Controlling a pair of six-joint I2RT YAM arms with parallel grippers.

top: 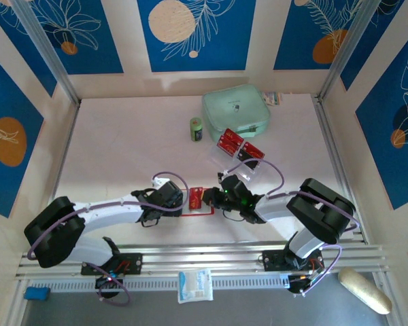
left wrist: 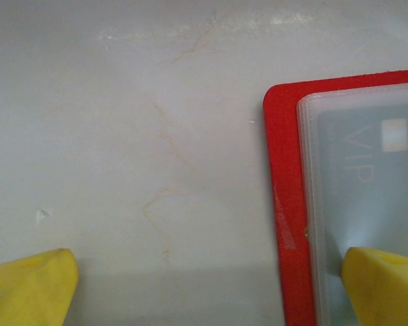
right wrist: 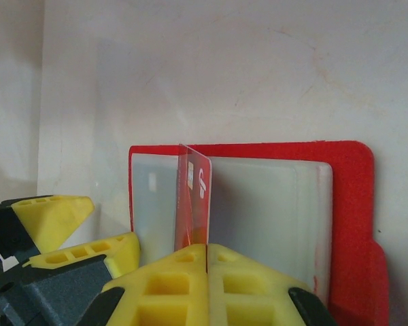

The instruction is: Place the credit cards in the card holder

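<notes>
Right now my right jaws are shut tight on a red credit card (right wrist: 194, 200), pinching its near edge so that it stands upright on its long side over the open card holder (right wrist: 353, 204). The card's far end is over the holder's pale inner pockets (right wrist: 265, 204), towards their left side; I cannot tell whether it touches them.

My left jaws are spread wide. 1 yellow fingertip (left wrist: 384, 288) sits on the frosted pocket of the card holder (left wrist: 282, 204), and the other fingertip (left wrist: 30, 282) is out over the bare bench (left wrist: 122, 136). Under that frosted pocket a dark card marked VIP (left wrist: 374, 170) is tucked in.

From above, the card holder (top: 200, 199) lies flat and open on the bench, between my left arm (top: 115, 212) and my right arm (top: 285, 204), near the front edge. Farther back, a few more cards, mostly red, lie just in front of a mint-green zip pouch (top: 236, 112). A small green cylinder (top: 196, 129) stands just to the left of the pouch.
</notes>
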